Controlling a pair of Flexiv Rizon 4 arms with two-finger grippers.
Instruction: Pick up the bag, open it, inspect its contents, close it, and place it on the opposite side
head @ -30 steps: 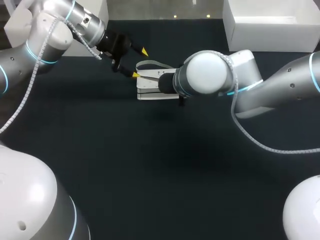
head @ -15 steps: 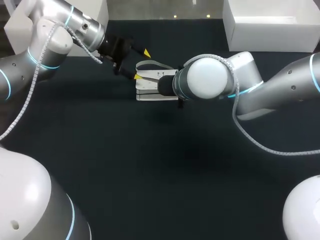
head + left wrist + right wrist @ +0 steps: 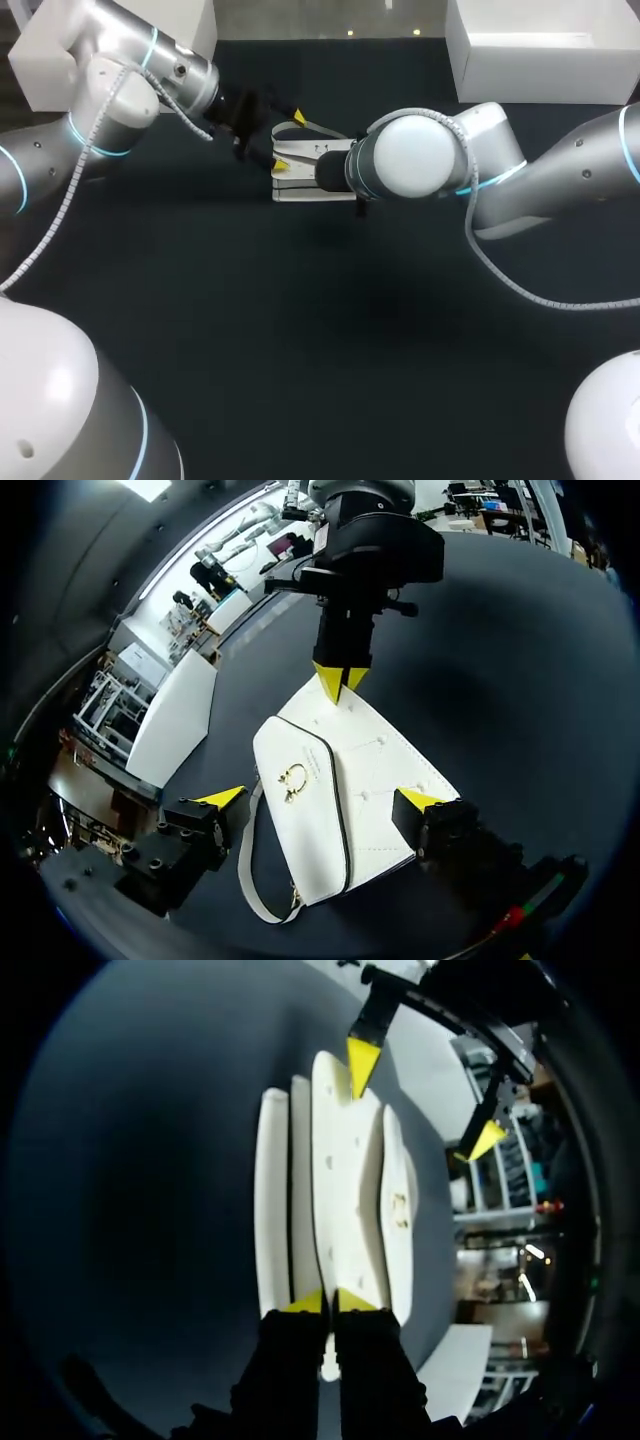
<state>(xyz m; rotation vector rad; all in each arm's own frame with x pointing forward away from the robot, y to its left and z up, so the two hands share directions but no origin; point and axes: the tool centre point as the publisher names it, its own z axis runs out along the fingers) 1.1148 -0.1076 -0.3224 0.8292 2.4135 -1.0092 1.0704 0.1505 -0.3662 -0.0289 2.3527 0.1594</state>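
A white bag (image 3: pixel 300 180) with a gold clasp (image 3: pixel 293 777) and a pale strap (image 3: pixel 252 878) lies on the dark table at the back middle. My left gripper (image 3: pixel 289 141) is open and straddles the bag's left end; in its wrist view the bag (image 3: pixel 345 780) lies between its spread fingertips (image 3: pixel 222 797), one tip standing clear of the bag. My right gripper (image 3: pixel 330 1302) is shut on the opposite edge of the bag (image 3: pixel 340 1180). From the left wrist the right gripper (image 3: pixel 340 680) shows pinching that edge. In the head view the right wrist hides its fingers.
A white box (image 3: pixel 540 50) stands at the back right of the table, another white box (image 3: pixel 40 70) at the back left. The dark table surface (image 3: pixel 320 330) stretches toward the front.
My left gripper has moved in toward the bag and now straddles its left end. The right arm and the bag have barely shifted.
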